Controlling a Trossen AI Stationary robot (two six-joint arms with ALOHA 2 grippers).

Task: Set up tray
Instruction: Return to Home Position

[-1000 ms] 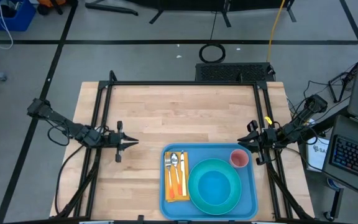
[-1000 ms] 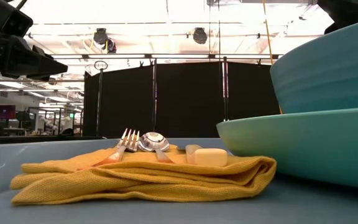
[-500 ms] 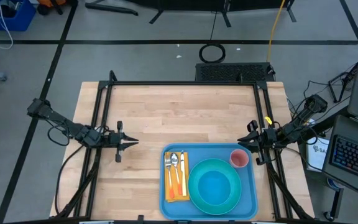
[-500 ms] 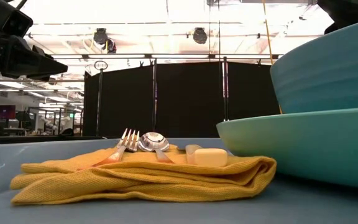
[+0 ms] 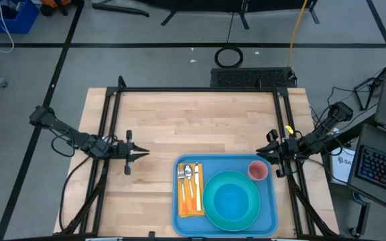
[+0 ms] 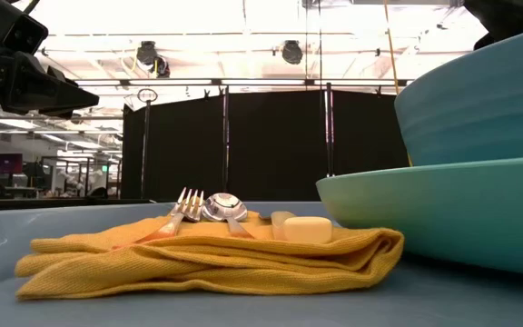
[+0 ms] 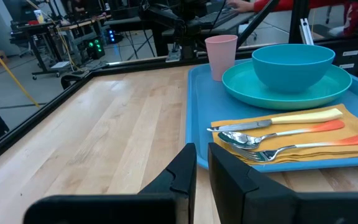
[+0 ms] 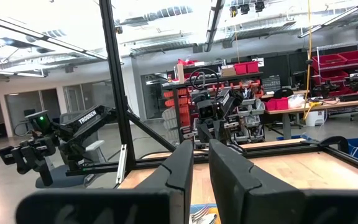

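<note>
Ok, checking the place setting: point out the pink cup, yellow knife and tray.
pink cup point(image 5: 258, 171), high view, open mouth.
yellow knife point(image 7: 306, 116), left wrist view, handle.
tray point(image 5: 183, 226), high view, bare corner.

You are working in a robotics lab. Your wooden surface point(image 5: 193, 120) sits inside a black metal frame point(image 5: 200, 90) on a grey floor point(image 5: 146, 60) marked with dark tape lines. A keyboard point(image 5: 384, 171) lies off to the right, with a cable coil point(image 5: 228, 56) on the floor beyond. Farther out you see red storage bins point(image 8: 244, 67) on shelving, another robot arm point(image 8: 73, 127) lettered TROSSEN, black partition panels point(image 6: 225, 145) and benches with screens point(image 6: 7, 165).
</note>
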